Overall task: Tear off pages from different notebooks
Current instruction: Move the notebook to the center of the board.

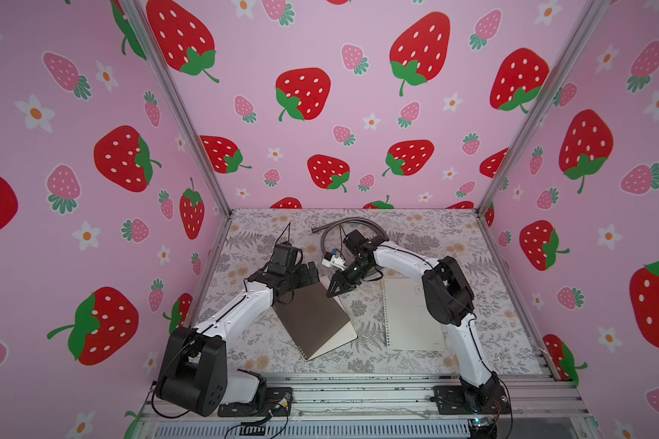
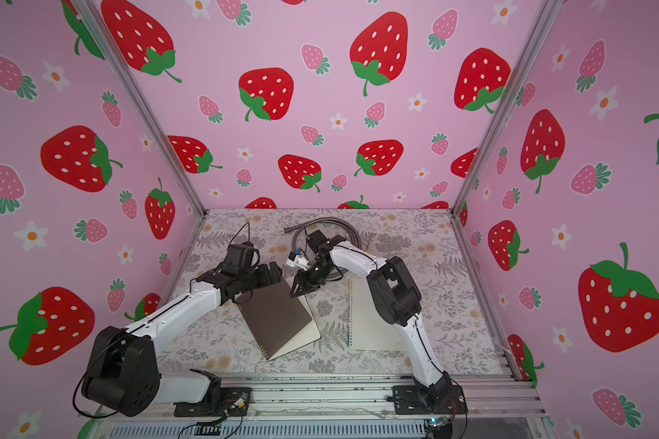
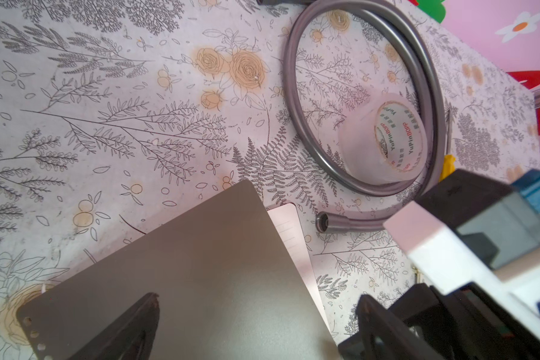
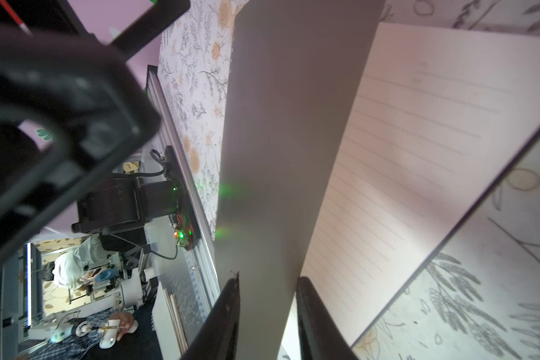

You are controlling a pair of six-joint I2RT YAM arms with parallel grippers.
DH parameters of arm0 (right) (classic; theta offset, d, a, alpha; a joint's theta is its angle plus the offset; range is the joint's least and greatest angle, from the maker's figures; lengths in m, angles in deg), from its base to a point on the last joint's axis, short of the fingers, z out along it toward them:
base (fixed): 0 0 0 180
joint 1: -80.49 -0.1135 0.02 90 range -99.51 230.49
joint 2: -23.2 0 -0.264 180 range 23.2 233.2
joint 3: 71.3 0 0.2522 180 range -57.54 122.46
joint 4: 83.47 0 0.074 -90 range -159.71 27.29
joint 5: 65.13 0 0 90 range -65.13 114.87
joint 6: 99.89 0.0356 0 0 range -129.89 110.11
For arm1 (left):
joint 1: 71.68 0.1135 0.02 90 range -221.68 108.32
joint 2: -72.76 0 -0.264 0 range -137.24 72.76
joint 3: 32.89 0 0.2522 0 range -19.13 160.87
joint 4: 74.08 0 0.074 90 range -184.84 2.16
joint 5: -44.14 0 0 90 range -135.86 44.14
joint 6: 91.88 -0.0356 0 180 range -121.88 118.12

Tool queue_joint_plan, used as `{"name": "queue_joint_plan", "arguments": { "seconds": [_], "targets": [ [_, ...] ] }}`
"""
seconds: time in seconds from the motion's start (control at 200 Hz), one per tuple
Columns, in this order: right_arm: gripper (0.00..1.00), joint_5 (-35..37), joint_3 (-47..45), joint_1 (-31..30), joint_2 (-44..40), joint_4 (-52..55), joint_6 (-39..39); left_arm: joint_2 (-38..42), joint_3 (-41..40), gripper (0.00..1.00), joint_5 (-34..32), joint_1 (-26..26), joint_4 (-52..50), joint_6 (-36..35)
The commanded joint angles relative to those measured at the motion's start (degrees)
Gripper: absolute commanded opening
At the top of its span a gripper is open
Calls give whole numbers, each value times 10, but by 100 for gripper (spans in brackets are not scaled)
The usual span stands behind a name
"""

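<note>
Between right fingers (image 4: 228, 314), brown cover (image 4: 278, 140)

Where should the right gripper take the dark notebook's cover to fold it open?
Take the dark cover at its free far corner, opposite the punched edge, coming from the right arm's side. There it seems raised off the lined page, leaving room for a finger underneath; the right gripper straddles it.

Pink walls (image 1: 320, 45) printed with red and pink strawberries and white flowers close three sides, joined by bare aluminium posts (image 1: 179, 110). The table (image 1: 434, 232) wears a pale covering of grey ferns and tan roses, with a metal rail (image 1: 358, 391) along its near edge.
</note>
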Motion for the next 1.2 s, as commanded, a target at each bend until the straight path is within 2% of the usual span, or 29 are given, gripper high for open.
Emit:
{"name": "queue_joint_plan", "arguments": {
  "seconds": [0.0, 0.155, 0.32, 0.775, 0.895, 1.196],
  "targets": [
    [33, -58, 30, -1, 30, 15, -23, 6, 7, 100, -5, 0, -4, -6],
    [31, -90, 56, 1, 53, 43, -38, 17, 6, 100, -3, 0, 0, -3],
    [31, -90, 61, 1, 56, 61, -39, 30, 3, 99, -9, 0, 0, -2],
    [34, -96, 19, -4, 50, 90, -53, 46, 10, 100, -4, -13, -4, -13],
    [34, -91, 39, -13, 68, 102, -58, 51, 9, 100, -4, -18, -5, -15],
    [32, -129, 81, -18, 98, 111, -65, 60, 1, 100, -11, -23, -5, -11]
  ]
}}
